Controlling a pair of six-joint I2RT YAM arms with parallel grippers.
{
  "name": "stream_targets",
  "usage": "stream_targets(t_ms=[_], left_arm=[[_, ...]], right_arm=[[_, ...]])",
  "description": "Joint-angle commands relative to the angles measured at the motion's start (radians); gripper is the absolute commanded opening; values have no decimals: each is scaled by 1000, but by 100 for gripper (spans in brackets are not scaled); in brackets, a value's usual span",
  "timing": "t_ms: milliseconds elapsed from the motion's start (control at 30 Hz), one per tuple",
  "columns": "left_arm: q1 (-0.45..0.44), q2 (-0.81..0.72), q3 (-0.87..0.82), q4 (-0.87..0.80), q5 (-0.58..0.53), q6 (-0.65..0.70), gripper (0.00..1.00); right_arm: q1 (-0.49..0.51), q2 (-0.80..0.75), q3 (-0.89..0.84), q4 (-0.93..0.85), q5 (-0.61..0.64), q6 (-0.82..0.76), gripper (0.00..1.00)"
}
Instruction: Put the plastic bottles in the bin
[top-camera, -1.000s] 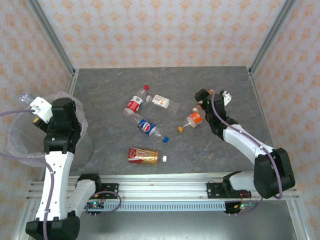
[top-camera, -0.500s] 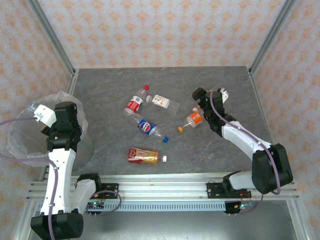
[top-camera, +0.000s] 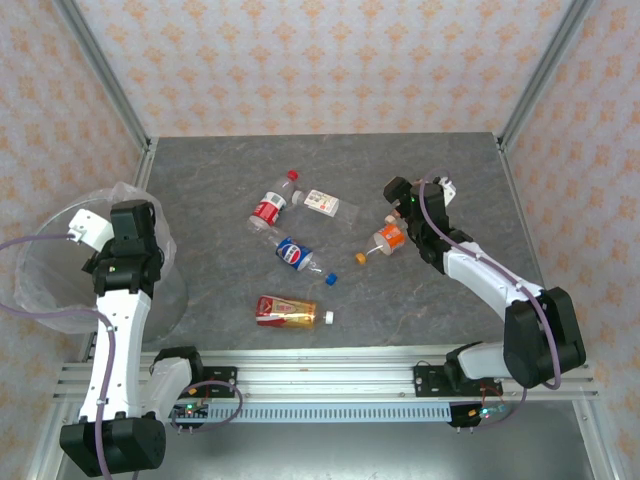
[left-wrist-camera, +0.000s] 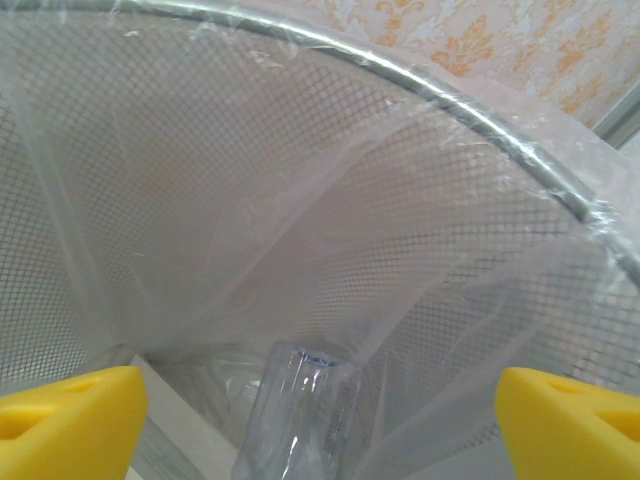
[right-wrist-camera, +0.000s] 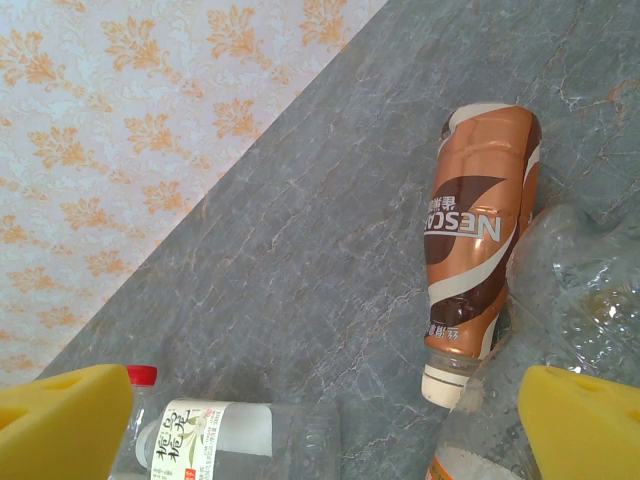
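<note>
My left gripper (top-camera: 85, 238) hangs over the bin (top-camera: 38, 285), a round mesh bin (left-wrist-camera: 480, 110) lined with a crinkly clear bag. Its yellow fingertips (left-wrist-camera: 65, 415) stand wide open, and a clear bottle (left-wrist-camera: 297, 415) sits loose below them inside the bin. On the table lie plastic bottles with red (top-camera: 270, 206), white (top-camera: 325, 203), blue (top-camera: 297, 254), brown-red (top-camera: 287, 311) and orange (top-camera: 389, 237) labels. My right gripper (top-camera: 404, 200) is open above the table, between a white-label bottle (right-wrist-camera: 205, 440) and a brown bottle (right-wrist-camera: 480, 240), touching neither.
A crumpled clear bottle (right-wrist-camera: 575, 290) lies against the brown one at the right. Metal frame posts (top-camera: 105, 80) and patterned walls close in the grey table (top-camera: 330, 155) at the back and sides. The bin stands on the table's left end.
My left gripper has opened and let go of the clear bottle, which now sits in the bin. My right arm has shifted slightly left and stays open.
</note>
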Motion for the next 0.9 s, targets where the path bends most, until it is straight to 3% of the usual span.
stream_targets(t_ms=[0, 367, 700, 867], left_arm=[[8, -20, 36, -18, 53, -2, 95], [8, -52, 93, -8, 137, 19, 100], [7, -77, 182, -44, 151, 73, 100], [8, -69, 206, -18, 247, 130, 100]], right_arm=[[7, -1, 12, -20, 23, -13, 99], [6, 49, 98, -170, 58, -52, 99], [-24, 60, 68, -190, 127, 72, 99], [-49, 68, 58, -206, 100, 85, 99]])
